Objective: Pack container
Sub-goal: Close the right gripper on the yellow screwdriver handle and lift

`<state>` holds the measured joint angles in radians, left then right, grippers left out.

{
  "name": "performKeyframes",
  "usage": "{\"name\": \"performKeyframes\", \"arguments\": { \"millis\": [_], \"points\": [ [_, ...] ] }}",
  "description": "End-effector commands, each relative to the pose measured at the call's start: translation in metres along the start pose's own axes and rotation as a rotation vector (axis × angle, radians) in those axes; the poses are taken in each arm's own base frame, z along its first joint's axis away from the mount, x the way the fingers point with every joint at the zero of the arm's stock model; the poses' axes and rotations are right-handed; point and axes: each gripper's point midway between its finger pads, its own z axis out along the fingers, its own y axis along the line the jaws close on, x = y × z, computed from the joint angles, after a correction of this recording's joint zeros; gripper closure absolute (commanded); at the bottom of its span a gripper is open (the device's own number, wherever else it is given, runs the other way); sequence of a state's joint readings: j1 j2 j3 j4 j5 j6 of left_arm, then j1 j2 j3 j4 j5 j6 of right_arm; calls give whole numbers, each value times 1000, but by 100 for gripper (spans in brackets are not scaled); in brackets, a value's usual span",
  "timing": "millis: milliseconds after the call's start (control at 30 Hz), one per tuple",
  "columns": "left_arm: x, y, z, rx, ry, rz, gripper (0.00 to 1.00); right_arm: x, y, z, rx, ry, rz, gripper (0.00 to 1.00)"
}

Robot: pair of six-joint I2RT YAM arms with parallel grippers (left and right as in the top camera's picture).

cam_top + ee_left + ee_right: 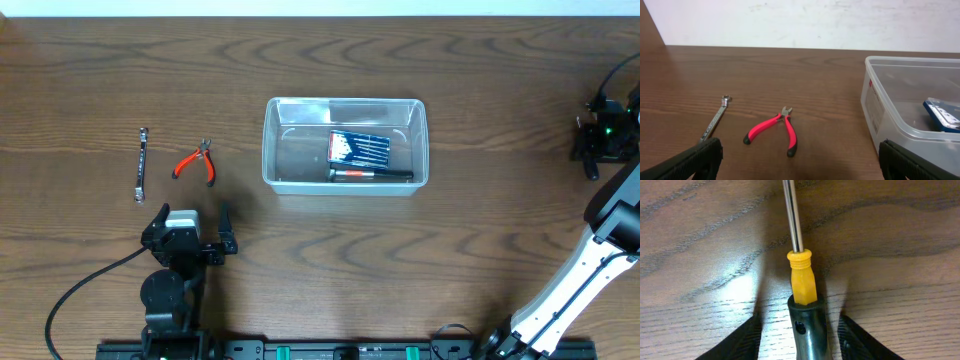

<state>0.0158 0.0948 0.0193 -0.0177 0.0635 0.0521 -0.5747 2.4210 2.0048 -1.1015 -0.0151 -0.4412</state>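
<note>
The clear plastic container (345, 102) stands mid-table. It holds a blue box (359, 148) and a black-and-red pen-like tool (370, 174). Its left wall shows in the left wrist view (880, 107). My left gripper (193, 218) is open and empty, near the table's front left, just short of red-handled pliers (775, 129). My right gripper (800, 330) is open at the far right edge (603, 135). Its fingers sit on either side of a screwdriver (801, 277) with a yellow collar and dark handle, with a gap on each side. In the overhead view the screwdriver is hidden.
The red pliers (196, 162) and a small silver wrench (142, 165) lie on the wood table left of the container. The wrench also shows in the left wrist view (715, 120). A black cable (80, 290) trails from the left arm.
</note>
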Motion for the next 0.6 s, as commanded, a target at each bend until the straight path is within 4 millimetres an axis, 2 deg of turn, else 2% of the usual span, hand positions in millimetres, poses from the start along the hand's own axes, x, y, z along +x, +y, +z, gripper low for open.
{"name": "performKeyframes", "arguments": {
  "millis": [0, 67, 167, 467, 567],
  "points": [
    [7, 0, 1, -1, 14, -5, 2, 5, 3, 17, -32, 24, 44, 52],
    [7, 0, 1, -1, 14, -5, 2, 5, 3, 17, -32, 24, 44, 55],
    [7, 0, 1, -1, 14, -5, 2, 5, 3, 17, -32, 24, 44, 65],
    [7, 0, 1, -1, 14, -5, 2, 5, 3, 17, -32, 25, 44, 80],
    [7, 0, 1, -1, 14, -5, 2, 5, 3, 17, -32, 25, 44, 82]
  ]
}}
